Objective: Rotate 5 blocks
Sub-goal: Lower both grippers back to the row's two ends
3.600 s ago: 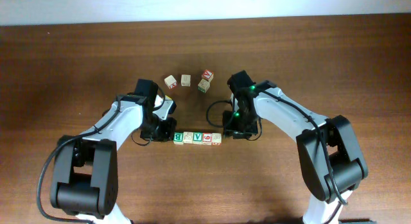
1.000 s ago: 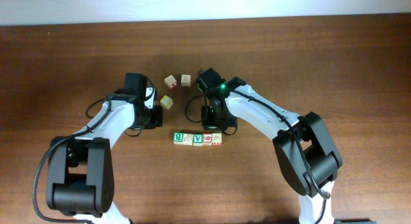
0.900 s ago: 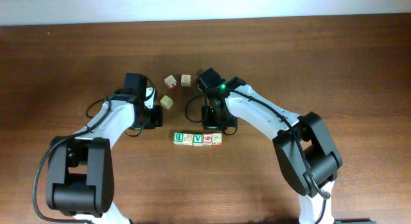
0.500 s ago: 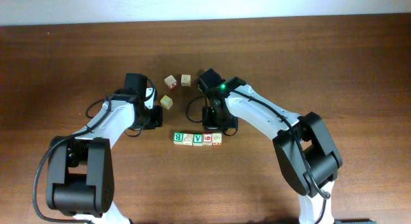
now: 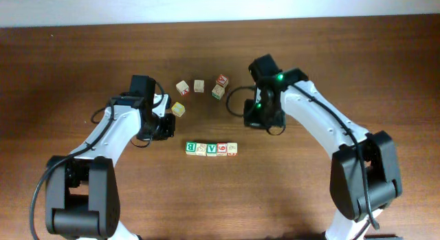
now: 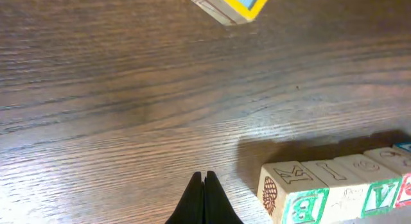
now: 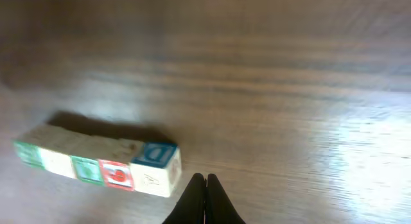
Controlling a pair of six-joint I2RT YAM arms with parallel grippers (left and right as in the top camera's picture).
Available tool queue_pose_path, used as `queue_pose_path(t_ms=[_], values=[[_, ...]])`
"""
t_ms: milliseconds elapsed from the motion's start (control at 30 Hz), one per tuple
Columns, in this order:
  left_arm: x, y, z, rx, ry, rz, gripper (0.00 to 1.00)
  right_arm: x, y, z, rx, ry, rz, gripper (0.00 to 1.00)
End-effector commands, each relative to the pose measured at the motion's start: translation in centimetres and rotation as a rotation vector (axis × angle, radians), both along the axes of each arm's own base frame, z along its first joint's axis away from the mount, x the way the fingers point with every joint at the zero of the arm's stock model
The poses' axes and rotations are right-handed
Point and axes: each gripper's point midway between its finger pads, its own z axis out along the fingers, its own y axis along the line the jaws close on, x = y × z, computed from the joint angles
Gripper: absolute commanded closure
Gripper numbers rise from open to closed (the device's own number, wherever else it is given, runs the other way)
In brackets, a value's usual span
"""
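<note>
Left gripper, right gripper: both closed tight, near the straight row of pale wooden blocks.

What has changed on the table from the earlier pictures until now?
The right hand, shut and empty, swung from just behind the row of five blocks out to the right, uncovering a red-topped block and its neighbour. The left hand, also shut and empty, had backed off the row's left end and then barely moved. The row stayed in place.
</note>
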Motion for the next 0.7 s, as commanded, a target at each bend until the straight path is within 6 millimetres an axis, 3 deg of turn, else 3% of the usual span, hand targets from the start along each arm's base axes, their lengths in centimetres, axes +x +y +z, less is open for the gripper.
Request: queue_pose_path(t_ms=[0, 367, 533, 667], values=[[-1.6, -0.5, -0.5, -0.032, 0.021, -0.061, 1.0, -2.1, 0.9, -1.9, 0.071, 0.062, 0.03, 0.96], [-2.2, -3.0, -0.3, -0.182, 0.001, -0.157, 1.0, -3.7, 1.9, -4.2, 0.159, 0.101, 0.014, 0.96], [-3.4, -2.9, -1.4, -0.182, 0.034, -0.143, 1.0, -4.0, 2.0, -4.4, 0.165, 0.117, -0.01, 0.96], [-3.6, -4.0, -0.9, -0.258, 0.038, -0.147, 1.0, -4.1, 1.9, -4.6, 0.165, 0.122, -0.02, 0.96]])
